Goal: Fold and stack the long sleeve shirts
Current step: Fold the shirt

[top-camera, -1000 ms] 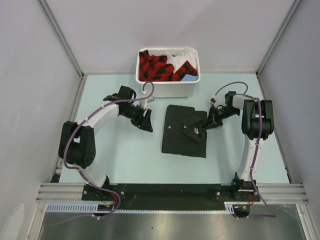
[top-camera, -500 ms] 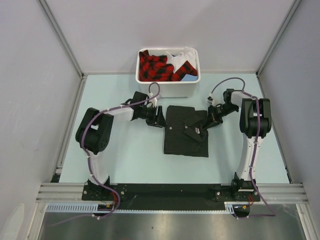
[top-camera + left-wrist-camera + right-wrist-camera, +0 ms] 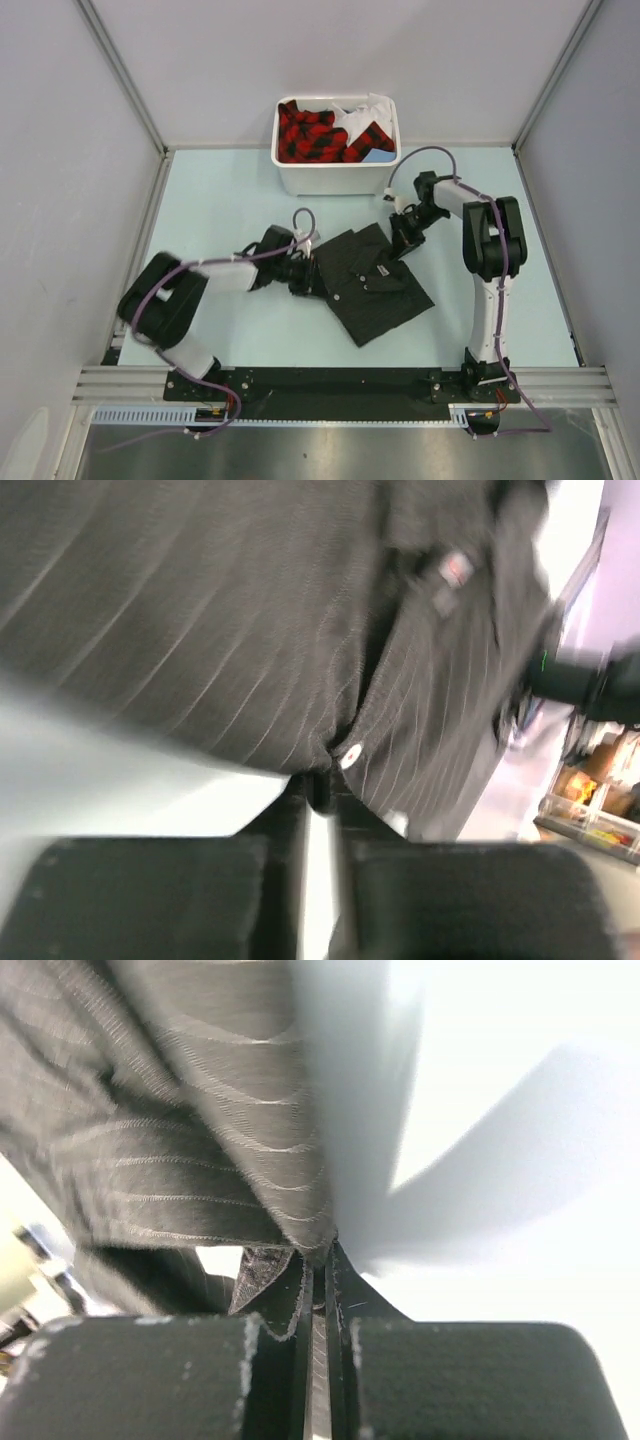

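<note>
A folded black pinstriped long sleeve shirt [image 3: 375, 290] lies turned at an angle in the middle of the table, collar side up with a small white label. My left gripper [image 3: 311, 277] is shut on the shirt's left edge; the left wrist view shows the cloth [image 3: 260, 630] and a white button pinched at the jaws [image 3: 322, 780]. My right gripper [image 3: 400, 238] is shut on the shirt's upper right corner; the right wrist view shows the striped fabric [image 3: 200, 1130] clamped between its jaws [image 3: 322, 1260].
A white bin [image 3: 335, 178] at the back holds red-and-black plaid garments [image 3: 310, 135] and some white and blue cloth. Pale blue table surface [image 3: 230, 200] surrounds the shirt. Grey walls stand on the left, right and back.
My left gripper closed in on the shirt and took hold of it; my right gripper kept its hold. The shirt has turned from square to a diagonal lie and shifted slightly toward the front.
</note>
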Tool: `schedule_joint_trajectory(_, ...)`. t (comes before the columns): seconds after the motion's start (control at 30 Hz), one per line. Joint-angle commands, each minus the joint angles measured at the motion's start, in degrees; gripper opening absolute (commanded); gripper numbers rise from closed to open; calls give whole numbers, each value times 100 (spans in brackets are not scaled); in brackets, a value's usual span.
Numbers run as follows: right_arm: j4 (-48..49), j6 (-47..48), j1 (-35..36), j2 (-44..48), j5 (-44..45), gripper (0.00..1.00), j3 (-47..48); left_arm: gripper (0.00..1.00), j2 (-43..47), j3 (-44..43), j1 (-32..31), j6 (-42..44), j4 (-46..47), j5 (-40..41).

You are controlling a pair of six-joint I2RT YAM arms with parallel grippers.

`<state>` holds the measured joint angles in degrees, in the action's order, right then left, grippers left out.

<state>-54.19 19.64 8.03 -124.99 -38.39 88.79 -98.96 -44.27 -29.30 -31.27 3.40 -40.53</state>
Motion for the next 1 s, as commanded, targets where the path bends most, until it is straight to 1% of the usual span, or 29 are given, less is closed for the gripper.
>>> schedule_joint_trajectory(0.0,656,514,969,-35,526,0,147,45,1887,902,-472,-249,-172,310)
schedule_joint_trajectory(0.03,769,567,1129,-8,543,0,156,60,2106,946,-445,-153,-547,161)
schedule_joint_trajectory(0.07,822,654,1296,53,561,0,164,68,2265,929,-419,48,-829,-145)
schedule_joint_trajectory(0.1,875,882,1428,88,630,0,165,72,2554,920,-262,94,-1345,-296)
schedule_joint_trajectory(0.13,1050,971,1664,97,666,0,173,75,2731,920,-104,147,-1533,-384)
schedule_joint_trajectory(0.17,1147,1067,1753,115,701,0,199,77,2915,912,98,252,-1700,-403)
schedule_joint_trajectory(0.2,1209,1277,1850,106,736,0,252,79,3344,911,596,331,-1989,-342)
schedule_joint_trajectory(0.23,1323,1375,2042,63,763,0,339,81,3496,816,844,393,-2097,-306)
schedule_joint_trajectory(0.27,1350,1498,2131,19,780,0,584,89,3645,728,1038,663,-2202,-280)
schedule_joint_trajectory(0.3,1350,1621,2254,-121,807,0,734,90,3751,588,1345,857,-2455,-106)
schedule_joint_trajectory(0.37,1473,1885,2517,-262,868,0,1077,99,3691,139,1531,1252,-2651,71)
schedule_joint_trajectory(0.43,1666,2121,2668,-499,1009,0,1630,100,3377,-176,1848,1211,-2993,597)
schedule_joint_trajectory(0.47,1693,2201,2782,-587,1061,0,1841,99,3252,-239,1979,932,-3081,686)
schedule_joint_trajectory(0.5,1693,2298,2826,-649,1192,4,2261,99,3086,-283,2277,825,-3047,635)
schedule_joint_trajectory(0.53,1702,2368,2870,-719,1289,13,2439,99,2989,-319,2384,772,-2942,556)
schedule_joint_trajectory(0.57,1676,2500,2888,-711,1395,33,2598,100,2831,-362,2472,780,-2846,634)
schedule_joint_trajectory(0.6,1623,2501,2879,-685,1587,42,2738,100,2751,-424,2621,797,-2732,695)
schedule_joint_trajectory(0.63,1405,2518,2845,-519,1624,48,2922,99,2646,-555,2692,867,-2687,548)
schedule_joint_trajectory(0.67,1281,2423,2792,-405,1624,53,2924,99,2314,-661,2762,937,-2713,468)
schedule_joint_trajectory(0.7,1088,2317,2617,-238,1520,54,2863,99,2137,-792,2841,1034,-2800,415)
schedule_joint_trajectory(0.73,999,2142,2511,77,1423,55,2576,99,1917,-1037,2868,1374,-2836,275)
schedule_joint_trajectory(0.77,946,1784,2380,280,1309,56,2381,90,1559,-1188,2860,1604,-2862,161)
schedule_joint_trajectory(0.8,902,1563,2143,456,1108,57,2162,86,1346,-1320,2868,1815,-2923,160)
schedule_joint_trajectory(0.83,928,1378,2002,623,1010,57,1881,81,1179,-1556,2860,2243,-2898,108)
schedule_joint_trajectory(0.87,989,1158,1870,990,922,56,1356,73,986,-1715,2868,2457,-2897,3)
schedule_joint_trajectory(0.9,1129,599,1729,1107,695,56,1055,70,566,-1882,2860,2659,-2993,-24)
schedule_joint_trajectory(0.93,1183,341,1450,1230,588,55,826,67,370,-2188,2842,3000,-3046,-77)
schedule_joint_trajectory(0.97,1253,26,1325,1362,387,54,337,63,151,-2374,2807,3117,-3117,-112)
